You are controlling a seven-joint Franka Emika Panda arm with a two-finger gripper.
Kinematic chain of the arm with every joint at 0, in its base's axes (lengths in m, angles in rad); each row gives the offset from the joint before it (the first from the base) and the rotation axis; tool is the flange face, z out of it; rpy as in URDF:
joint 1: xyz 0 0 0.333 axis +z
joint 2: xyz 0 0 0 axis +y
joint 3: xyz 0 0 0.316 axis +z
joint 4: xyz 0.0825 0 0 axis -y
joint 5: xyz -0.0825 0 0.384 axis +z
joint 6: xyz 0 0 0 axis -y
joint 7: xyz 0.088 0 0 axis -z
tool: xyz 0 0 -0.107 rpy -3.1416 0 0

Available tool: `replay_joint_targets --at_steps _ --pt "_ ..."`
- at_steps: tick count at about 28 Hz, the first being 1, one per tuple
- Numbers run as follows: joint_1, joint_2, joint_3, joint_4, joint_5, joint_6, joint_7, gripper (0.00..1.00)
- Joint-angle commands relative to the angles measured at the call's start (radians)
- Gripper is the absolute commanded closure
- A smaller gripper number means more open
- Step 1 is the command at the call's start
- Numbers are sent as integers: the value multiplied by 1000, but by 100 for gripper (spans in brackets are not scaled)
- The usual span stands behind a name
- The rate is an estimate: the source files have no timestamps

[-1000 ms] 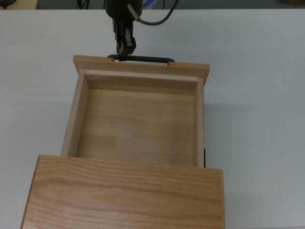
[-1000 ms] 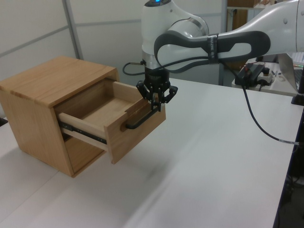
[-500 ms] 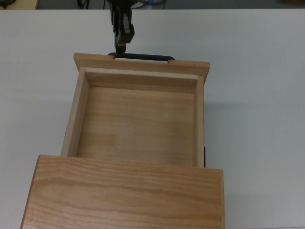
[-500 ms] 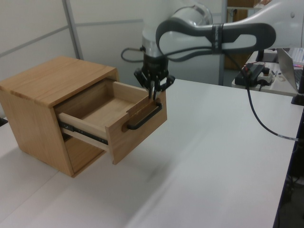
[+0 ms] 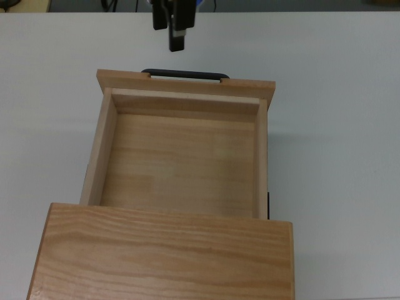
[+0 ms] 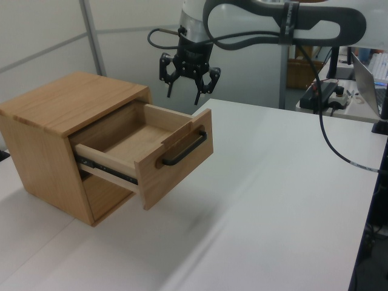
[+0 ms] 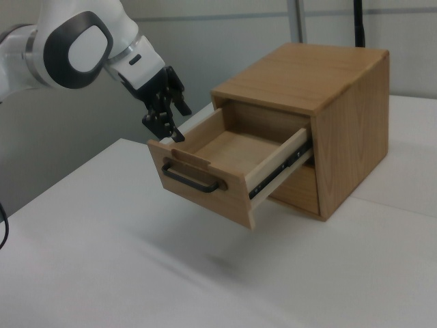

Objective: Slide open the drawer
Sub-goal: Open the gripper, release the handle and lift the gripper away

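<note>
The light pine drawer (image 5: 181, 162) stands pulled far out of its wooden casing (image 5: 162, 256), and its inside is bare. A black bar handle (image 5: 184, 74) runs across the flat front panel (image 6: 176, 167). My gripper (image 6: 182, 93) hangs open in the air above and in front of the handle, touching nothing. In the top view the gripper (image 5: 172, 32) sits beyond the front panel at the upper edge. The right view shows the gripper (image 7: 174, 121) just up and to the left of the drawer (image 7: 225, 198) and its handle (image 7: 191, 179).
The casing (image 6: 66, 103) rests on a white table (image 6: 273, 200). A black cable (image 6: 333, 151) trails from the arm at the left view's right, past a desk with equipment (image 6: 327, 91). Dark slide rails (image 7: 290, 160) show along the drawer's side.
The gripper has let go of the handle, opened, and risen up and away from the front panel. The drawer has stayed where it was.
</note>
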Motion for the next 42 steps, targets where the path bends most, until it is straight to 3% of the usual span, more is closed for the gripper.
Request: replay_joint_targets --at_steps 1,4,16,21,23,27,31,42 --pt "-2 -6 3 14 57 -1 -162 0" --pt "-2 -6 4 22 80 -38 -294 0" --pt "-3 -6 10 52 73 -216 -733 0" --pt "-5 -6 0 54 54 -283 -921 0" --pt "-5 -6 0 52 16 -306 -1009 0" --pt "-5 0 4 52 -36 -315 -1061 0" --pt "-5 11 6 49 -55 -315 -1093 0" --pt "-3 37 7 45 -39 -305 -1104 0"
